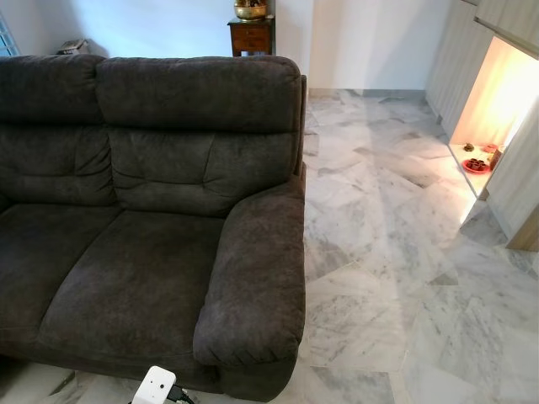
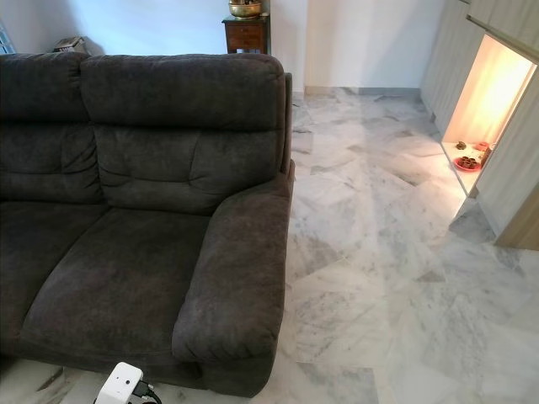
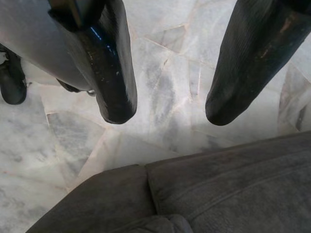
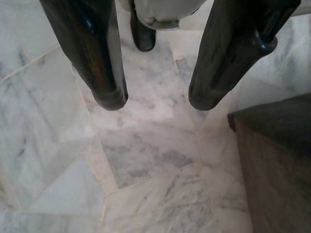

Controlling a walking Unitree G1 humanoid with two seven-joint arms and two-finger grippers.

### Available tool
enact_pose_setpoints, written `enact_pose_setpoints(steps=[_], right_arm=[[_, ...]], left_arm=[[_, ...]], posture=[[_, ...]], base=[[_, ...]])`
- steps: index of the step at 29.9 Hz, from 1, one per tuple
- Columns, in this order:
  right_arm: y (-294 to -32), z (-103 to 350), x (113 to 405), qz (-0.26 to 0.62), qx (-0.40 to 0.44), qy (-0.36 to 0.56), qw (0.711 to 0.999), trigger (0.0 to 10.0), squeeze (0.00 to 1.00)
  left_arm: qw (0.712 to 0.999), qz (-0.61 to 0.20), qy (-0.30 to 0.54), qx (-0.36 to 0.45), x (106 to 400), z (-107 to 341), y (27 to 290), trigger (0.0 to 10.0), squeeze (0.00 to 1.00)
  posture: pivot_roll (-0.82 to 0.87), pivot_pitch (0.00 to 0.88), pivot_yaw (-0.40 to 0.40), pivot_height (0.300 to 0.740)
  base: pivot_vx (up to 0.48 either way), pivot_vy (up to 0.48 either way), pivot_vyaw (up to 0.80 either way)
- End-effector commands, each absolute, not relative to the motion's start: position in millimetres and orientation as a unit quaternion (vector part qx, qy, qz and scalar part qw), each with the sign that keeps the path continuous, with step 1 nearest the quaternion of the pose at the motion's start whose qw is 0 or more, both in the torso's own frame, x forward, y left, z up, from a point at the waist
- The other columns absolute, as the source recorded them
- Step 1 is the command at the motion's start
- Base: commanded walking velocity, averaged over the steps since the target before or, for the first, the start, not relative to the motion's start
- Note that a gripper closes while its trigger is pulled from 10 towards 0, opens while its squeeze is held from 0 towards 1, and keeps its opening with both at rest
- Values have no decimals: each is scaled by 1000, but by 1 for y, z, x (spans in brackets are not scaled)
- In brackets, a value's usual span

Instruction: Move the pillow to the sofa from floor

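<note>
Left eye view gives us the dark grey sofa (image 1: 143, 210), seats bare, its near armrest (image 1: 253, 286) jutting toward the robot, and pale marble floor (image 1: 396, 252) running off to the right. No pillow can be made out anywhere on that floor or on the cushions, so its place is unknown from here.

Down at the left wrist, the left gripper (image 3: 165, 109) hangs over the marble right beside the sofa's front edge, fingers (image 3: 114, 97) spread wide and holding nothing. Over at the right wrist, the right gripper (image 4: 155, 102) hangs the same way, fingers (image 4: 104, 92) parted and empty above the tiles, with a corner of the sofa just beside it.

Far back, a small wooden cabinet (image 1: 251, 35) carries a brass bowl (image 1: 250, 10), and a lit alcove (image 1: 488, 126) on the right holds a red dish (image 1: 476, 166).

The risks, as I read it: the robot has to turn and search, and both arms hang close to the sofa, so a swing could brush fingers against the upholstery. The robot's own white left wrist camera with its cable sits low at the front edge of the view; a careless swing could snag that cable.

No writing, brand or label is readable anywhere.
</note>
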State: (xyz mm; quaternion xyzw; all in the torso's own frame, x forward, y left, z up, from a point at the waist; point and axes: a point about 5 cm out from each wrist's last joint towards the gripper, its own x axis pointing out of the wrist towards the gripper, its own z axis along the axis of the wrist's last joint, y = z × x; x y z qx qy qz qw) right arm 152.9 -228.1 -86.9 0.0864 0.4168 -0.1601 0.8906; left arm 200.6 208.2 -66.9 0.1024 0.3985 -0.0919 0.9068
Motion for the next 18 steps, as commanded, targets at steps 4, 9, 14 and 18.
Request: enact_pose_setpoints(steps=[4,9,14,18], right_arm=[[-238,-79,165,-167,76,393,901,10000,0],[-239,-77,169,-158,66,389,905,10000,0],[-237,-77,169,-153,65,391,905,10000,0],[-233,-79,168,-152,72,392,904,10000,0]], left_arm=[[899,-86,419,91,187,-76,202,10000,0],[892,-103,426,107,180,-80,196,10000,0],[891,-87,433,102,176,-82,199,10000,0],[890,-77,439,96,173,-83,203,10000,0]], posture=[[-86,0,31,740],[-83,0,21,740],[-72,5,13,740],[-75,12,22,740]], base=[[0,0,0],[0,0,0],[0,0,0],[0,0,0]])
